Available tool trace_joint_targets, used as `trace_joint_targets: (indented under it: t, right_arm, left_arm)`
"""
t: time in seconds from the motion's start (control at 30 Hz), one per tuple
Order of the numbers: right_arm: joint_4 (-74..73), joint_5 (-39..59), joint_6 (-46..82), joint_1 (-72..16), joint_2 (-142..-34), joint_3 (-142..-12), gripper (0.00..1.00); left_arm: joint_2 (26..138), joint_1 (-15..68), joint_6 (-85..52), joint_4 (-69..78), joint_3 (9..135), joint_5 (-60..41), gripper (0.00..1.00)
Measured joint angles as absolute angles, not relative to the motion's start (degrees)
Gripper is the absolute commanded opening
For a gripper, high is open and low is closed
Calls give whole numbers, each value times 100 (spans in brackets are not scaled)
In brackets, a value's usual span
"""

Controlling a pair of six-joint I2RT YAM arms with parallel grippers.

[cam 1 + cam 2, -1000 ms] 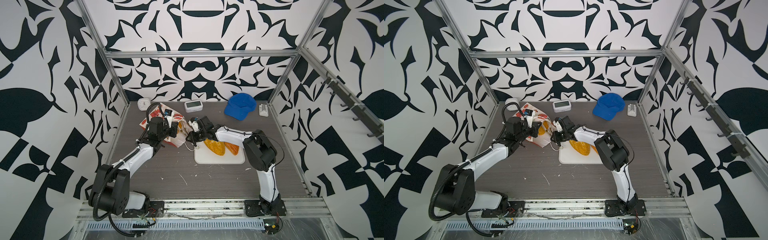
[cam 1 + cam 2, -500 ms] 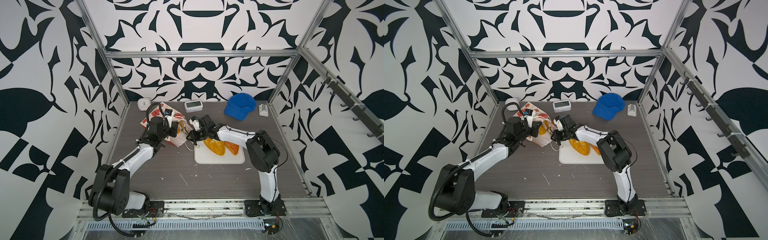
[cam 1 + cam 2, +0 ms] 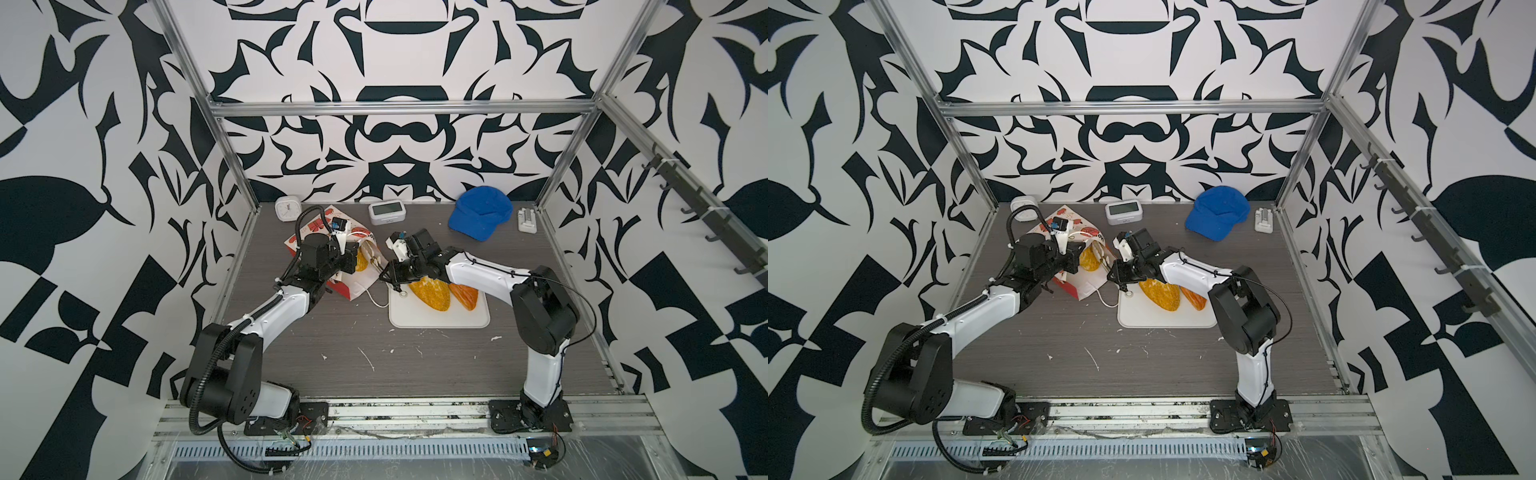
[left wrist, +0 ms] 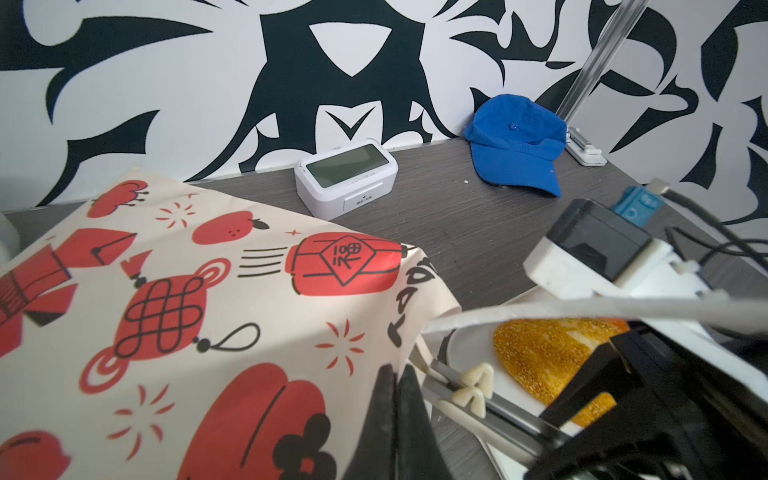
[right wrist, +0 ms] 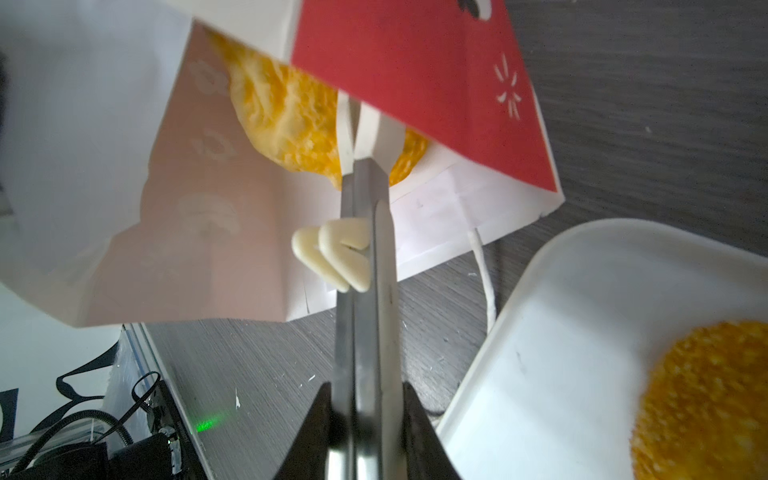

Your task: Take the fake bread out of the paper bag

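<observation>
The paper bag (image 3: 320, 232) (image 3: 1067, 220) lies on its side with its mouth toward the white tray (image 3: 440, 318). My left gripper (image 4: 395, 386) (image 3: 353, 257) is shut on the bag's (image 4: 187, 311) mouth edge. My right gripper (image 5: 368, 390) (image 3: 388, 276) is shut on metal tongs (image 5: 361, 249) (image 4: 478, 390), squeezed nearly together. Their white tips reach into the bag (image 5: 415, 62) against a golden pastry (image 5: 282, 112) (image 3: 362, 259); a red flap hides the tip ends. An oval loaf (image 3: 430, 291) (image 5: 706, 399) and an orange wedge (image 3: 463, 295) lie on the tray.
A blue cap (image 3: 480, 212), a white digital clock (image 3: 386, 212), a small white alarm clock (image 3: 286, 208) and a small white block (image 3: 527, 219) stand along the back wall. One white cord handle (image 3: 372, 297) trails on the table between bag and tray.
My right gripper has squeezed the tongs further together at the bag's mouth. My right arm has risen a little and drawn back to the right, my left arm has hardly moved, and the left grip on the bag is unchanged.
</observation>
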State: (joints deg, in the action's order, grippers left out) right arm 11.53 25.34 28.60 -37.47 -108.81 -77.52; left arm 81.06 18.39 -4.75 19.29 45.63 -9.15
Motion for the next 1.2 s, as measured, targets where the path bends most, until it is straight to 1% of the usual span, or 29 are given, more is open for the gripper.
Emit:
trace_joint_targets:
  t: [0.43,0.67,0.77,0.87,1.0,1.2]
  right_arm:
    - [1629,2676,2812,-3804,-10589,-7743,12]
    - [1367,2965,2880,-3804,-10593,-7717,13]
    - [1199,3103,2875,-3804,-10589,-7682,16]
    - [1251,3173,2797,-3804,-10578,-7662,25]
    - [1288,3299,2676,-3802,-10575,-7599,34]
    - [963,3553,2766,-3798,-10575,-7210,39]
  left_arm:
    - [8108,1837,-582,2036,4563,-727,0]
    - [8110,1833,-650,2078,4574,-727,0]
    - [8110,1833,-646,2078,4574,-733,0]
    - [8110,1833,-631,2075,4574,-753,0]
    - [8108,1833,-607,2071,4574,-784,0]
    - [8106,1833,-598,2021,4574,-827,0]
